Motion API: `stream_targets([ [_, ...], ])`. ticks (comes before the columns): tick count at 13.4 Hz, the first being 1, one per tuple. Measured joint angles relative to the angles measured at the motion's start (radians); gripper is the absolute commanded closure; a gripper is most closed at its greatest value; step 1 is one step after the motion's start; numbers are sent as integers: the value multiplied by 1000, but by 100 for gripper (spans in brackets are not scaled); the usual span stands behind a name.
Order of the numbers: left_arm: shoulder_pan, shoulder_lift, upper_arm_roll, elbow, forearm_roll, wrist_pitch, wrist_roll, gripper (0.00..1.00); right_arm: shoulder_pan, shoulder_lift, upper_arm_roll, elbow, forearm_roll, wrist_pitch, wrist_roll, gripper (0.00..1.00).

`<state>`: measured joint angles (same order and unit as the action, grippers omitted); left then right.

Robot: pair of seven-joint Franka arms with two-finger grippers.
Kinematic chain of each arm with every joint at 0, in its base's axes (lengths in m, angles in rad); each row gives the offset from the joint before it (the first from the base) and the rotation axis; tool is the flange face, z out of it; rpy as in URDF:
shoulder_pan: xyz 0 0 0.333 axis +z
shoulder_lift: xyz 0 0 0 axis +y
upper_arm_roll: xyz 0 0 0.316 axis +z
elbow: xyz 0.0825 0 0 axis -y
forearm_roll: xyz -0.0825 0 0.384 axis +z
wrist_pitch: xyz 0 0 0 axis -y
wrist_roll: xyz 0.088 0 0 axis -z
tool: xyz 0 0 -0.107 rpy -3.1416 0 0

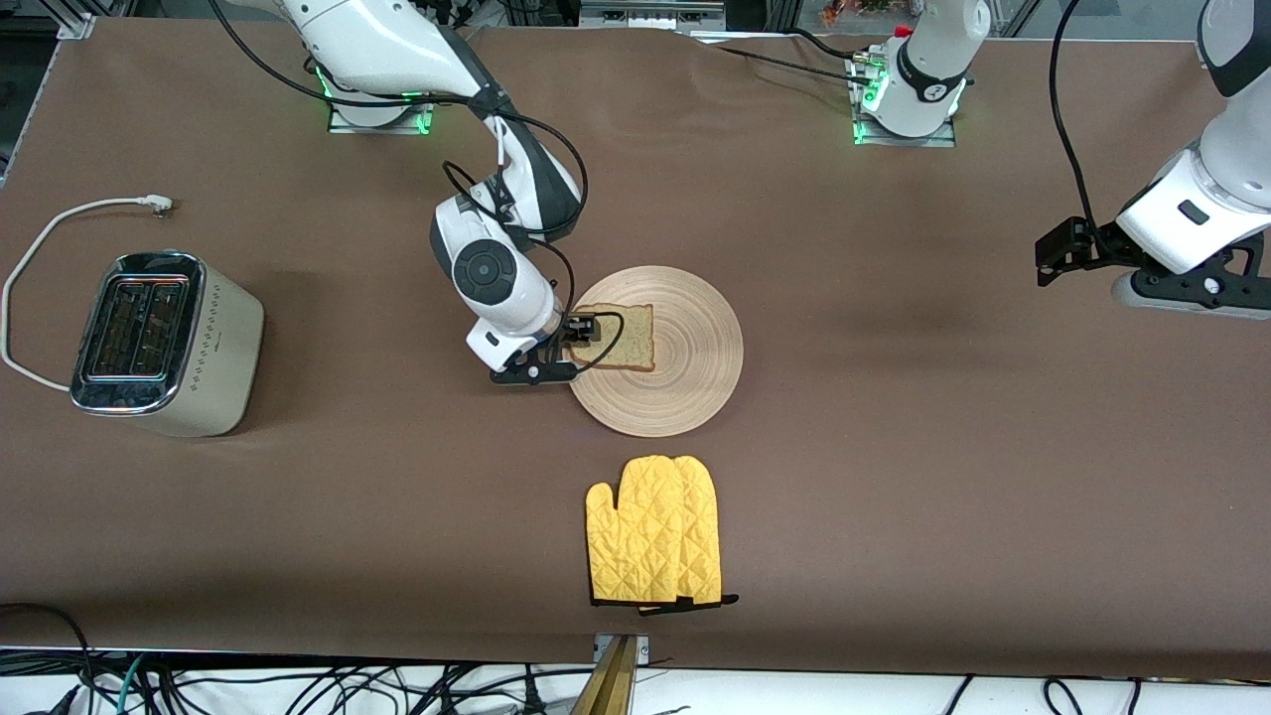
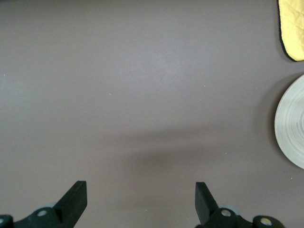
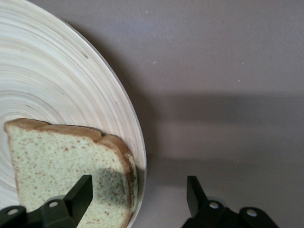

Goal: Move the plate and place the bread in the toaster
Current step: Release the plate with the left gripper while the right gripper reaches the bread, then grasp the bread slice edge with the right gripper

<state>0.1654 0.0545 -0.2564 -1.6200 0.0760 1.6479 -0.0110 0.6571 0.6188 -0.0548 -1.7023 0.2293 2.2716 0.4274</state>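
Note:
The round light-beige plate lies mid-table with the bread on the part of it toward the right arm's end. My right gripper is open and low over that rim. In the right wrist view one finger is over the bread's corner, the other is over bare table, and the plate's rim runs between them. The cream toaster stands at the right arm's end, slots up. My left gripper waits open and empty over bare table at the left arm's end.
A yellow quilted oven mitt lies nearer the front camera than the plate; its edge shows in the left wrist view, with the plate's rim. The toaster's white cord loops on the table beside it.

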Motion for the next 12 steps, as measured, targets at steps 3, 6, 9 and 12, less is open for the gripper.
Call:
stream_targets([
  [3, -90, -8, 64, -9, 0, -2, -119, 0, 1, 0, 0, -14, 1, 8, 0, 51],
  [6, -149, -14, 113, -10, -14, -3, -163, 0, 11, 0, 3, -15, 3, 24, 15, 61],
  [9, -152, -26, 135, -32, -61, -4, -166, 0, 25, 0, 3, -18, 3, 40, 35, 75],
  [12, -152, -42, 155, -53, -78, -3, -166, 0, 27, 0, 3, -20, 4, 48, 39, 100],
])
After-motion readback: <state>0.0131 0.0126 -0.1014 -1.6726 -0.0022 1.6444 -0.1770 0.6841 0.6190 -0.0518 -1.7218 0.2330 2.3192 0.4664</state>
